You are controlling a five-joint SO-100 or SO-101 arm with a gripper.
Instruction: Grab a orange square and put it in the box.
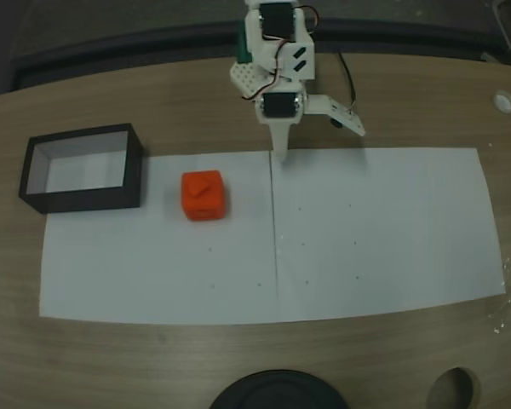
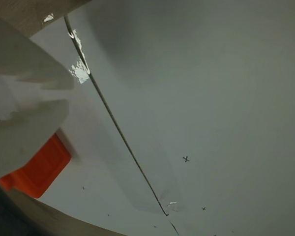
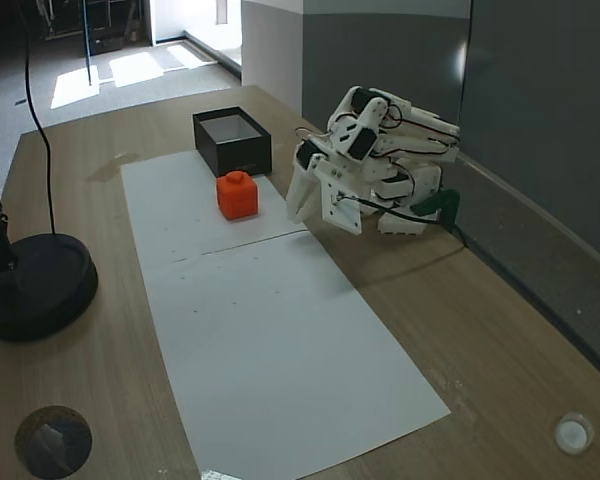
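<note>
The arm point(image 3: 375, 160) is built of white plastic parts with black motor blocks set into its joints. Thin red and black cables point(image 1: 283, 53) loop along it, and a green piece point(image 3: 435, 205) sits at its base by the wall. Its gripper point(image 1: 311, 136) has pale, pointed fingers point(image 1: 281, 141).

Cube point(image 1: 203, 195) was bright orange-red; box point(image 1: 82, 168) black outside, pale inside; paper sheets point(image 1: 383, 230) white w/ small black x marks; table point(image 1: 238, 358) wood-grain brown.
</note>
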